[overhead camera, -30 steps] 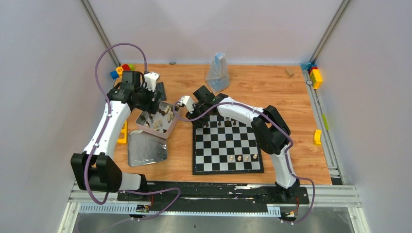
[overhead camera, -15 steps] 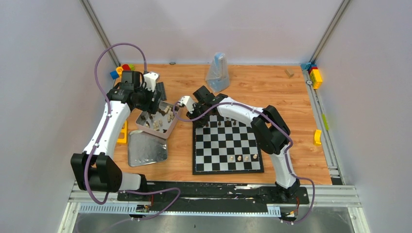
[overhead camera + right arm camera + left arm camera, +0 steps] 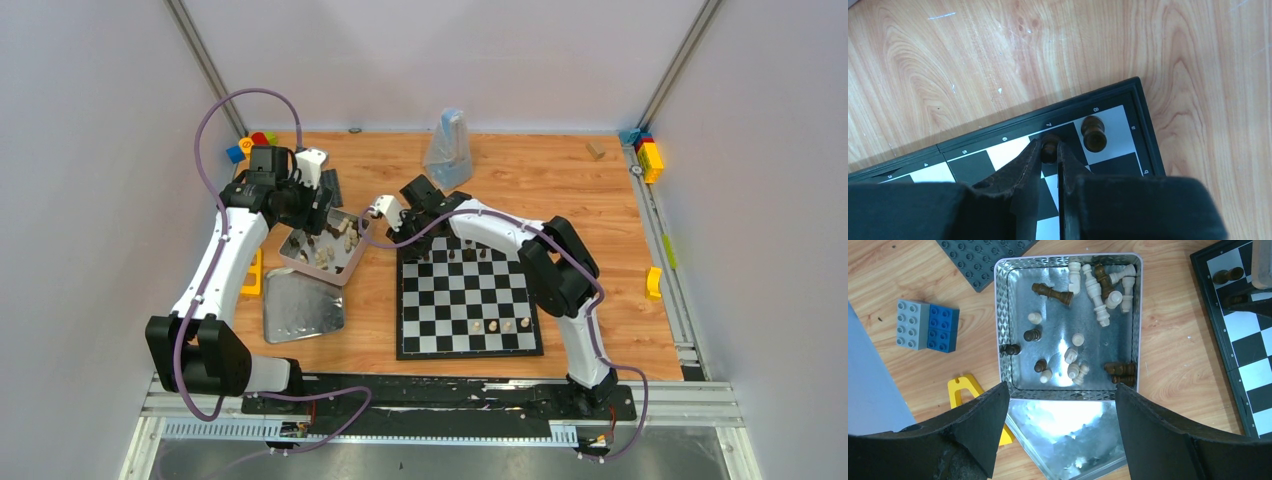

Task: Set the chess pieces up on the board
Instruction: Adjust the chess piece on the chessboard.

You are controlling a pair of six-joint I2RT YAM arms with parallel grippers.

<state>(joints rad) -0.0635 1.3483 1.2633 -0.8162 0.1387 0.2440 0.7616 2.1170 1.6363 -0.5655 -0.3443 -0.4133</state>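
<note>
Small dark brown turned chess piece (image 3: 1050,146) on a corner-area square of the black-and-white chessboard (image 3: 990,139), pinched by the right claw (image 3: 1049,152); fingers hide its lower half. A second dark piece (image 3: 1094,134) stands just beside it, free. Top view: grip too small to read, but cream pieces (image 3: 491,326) show towards the near edge. Wrist view: left claw (image 3: 1060,392) spread above the silver metal tin (image 3: 996,315) of loose pieces (image 3: 1096,295) on the wooden table (image 3: 1173,340).

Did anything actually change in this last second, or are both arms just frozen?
The right gripper shifted very slightly at the far left corner of the board and is now pinched on a dark piece there. The left gripper stayed open above the tin of loose pieces; board and tin did not move.
</note>
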